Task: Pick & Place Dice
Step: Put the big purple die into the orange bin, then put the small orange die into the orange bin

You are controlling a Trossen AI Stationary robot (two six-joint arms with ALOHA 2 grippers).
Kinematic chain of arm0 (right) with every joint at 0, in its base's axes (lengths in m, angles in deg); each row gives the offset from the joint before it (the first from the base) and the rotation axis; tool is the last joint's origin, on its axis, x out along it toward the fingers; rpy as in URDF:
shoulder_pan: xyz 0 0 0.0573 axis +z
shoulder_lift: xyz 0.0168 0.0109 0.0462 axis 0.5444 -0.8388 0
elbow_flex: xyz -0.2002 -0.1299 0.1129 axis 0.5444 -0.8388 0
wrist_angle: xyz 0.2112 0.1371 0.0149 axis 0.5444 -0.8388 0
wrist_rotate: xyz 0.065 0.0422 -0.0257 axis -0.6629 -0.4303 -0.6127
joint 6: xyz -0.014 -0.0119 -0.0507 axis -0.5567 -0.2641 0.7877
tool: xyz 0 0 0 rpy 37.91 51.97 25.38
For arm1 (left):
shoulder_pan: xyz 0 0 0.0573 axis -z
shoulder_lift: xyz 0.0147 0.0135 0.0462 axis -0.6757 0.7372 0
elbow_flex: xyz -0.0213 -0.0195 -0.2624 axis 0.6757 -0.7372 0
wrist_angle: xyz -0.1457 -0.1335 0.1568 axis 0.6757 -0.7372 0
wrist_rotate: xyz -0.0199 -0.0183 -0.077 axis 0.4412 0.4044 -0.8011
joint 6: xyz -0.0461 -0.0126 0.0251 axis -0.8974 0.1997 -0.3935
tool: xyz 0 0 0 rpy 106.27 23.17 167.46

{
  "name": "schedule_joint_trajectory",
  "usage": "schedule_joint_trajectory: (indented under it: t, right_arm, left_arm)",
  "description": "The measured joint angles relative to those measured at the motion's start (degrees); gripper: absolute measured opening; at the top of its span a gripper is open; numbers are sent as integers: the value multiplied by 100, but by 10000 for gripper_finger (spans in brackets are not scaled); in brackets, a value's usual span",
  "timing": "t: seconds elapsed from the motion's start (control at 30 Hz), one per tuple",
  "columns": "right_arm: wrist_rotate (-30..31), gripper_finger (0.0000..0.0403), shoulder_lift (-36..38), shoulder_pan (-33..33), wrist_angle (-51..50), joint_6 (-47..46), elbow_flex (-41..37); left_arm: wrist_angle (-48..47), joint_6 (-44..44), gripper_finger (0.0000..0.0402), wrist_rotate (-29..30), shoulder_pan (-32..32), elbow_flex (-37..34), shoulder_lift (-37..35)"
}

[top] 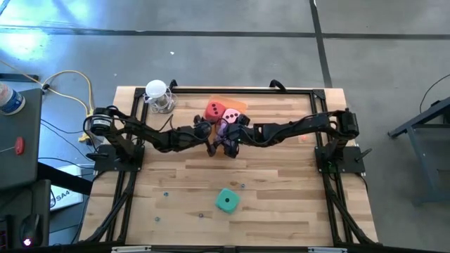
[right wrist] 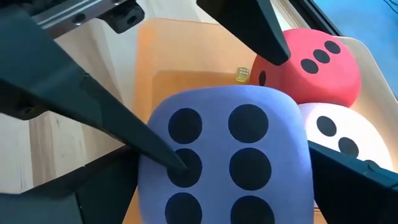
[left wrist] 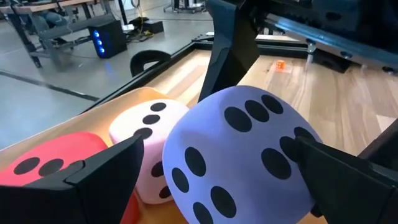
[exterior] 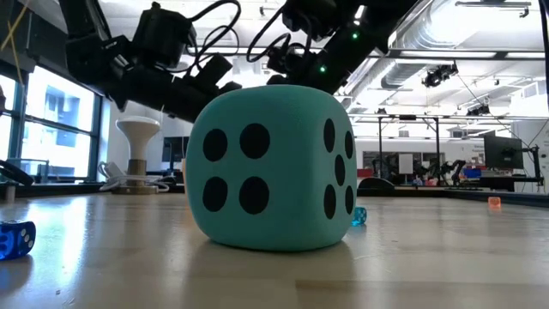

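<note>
**A:** Where is the soft purple cube with dark pips (left wrist: 242,155)?

**B:** Between both sets of jaws at once. The left gripper (left wrist: 217,180) has a dark finger on either side of it, and the right gripper (right wrist: 224,186) flanks it too, with one of the left arm's fingers lying across its six-pip face. Whether either pair is truly clenched on the cube or only resting alongside, I cannot tell.

**A:** And from overhead?

**B:** The two arms meet mid-table, the left gripper (top: 206,135) and the right gripper (top: 232,137) close together, the purple cube (top: 223,129) only partly showing between them.

**A:** What sits beyond the jaws?

**B:** A soft red cube with dark pips (top: 214,110) and a soft pale pink cube with dark pips (top: 233,115), touching one another, in the translucent orange rectangular tray (top: 221,100). The pink one is just beside the purple cube. A tiny yellow die (right wrist: 241,75) lies on the tray floor.

**A:** The fourth cube?

**B:** The soft teal-green cube with dark pips (top: 226,200) stands alone on the wooden table (top: 281,204), well apart from both jaws, on the near side. A small blue die (exterior: 15,239) lies off to its side in the low view.
</note>
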Motion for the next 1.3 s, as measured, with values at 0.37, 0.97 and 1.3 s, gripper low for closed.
schedule_joint_trajectory:
  t: [0.37, 0.97, 1.3]
  right_arm:
    - [-124, 400, 63, 228, 209, 142, 24]
    - [39, 400, 402, 595, -114, 207, 9]
    - [1914, 400, 535, 1030, -1106, -315, 6]
  left_arm:
    - [-486, 41, 400, 192, -52, -28, 36]
    - [-392, -48, 400, 138, 75, -4, 12]
    - [-399, 506, 400, 308, 497, -4, -514]
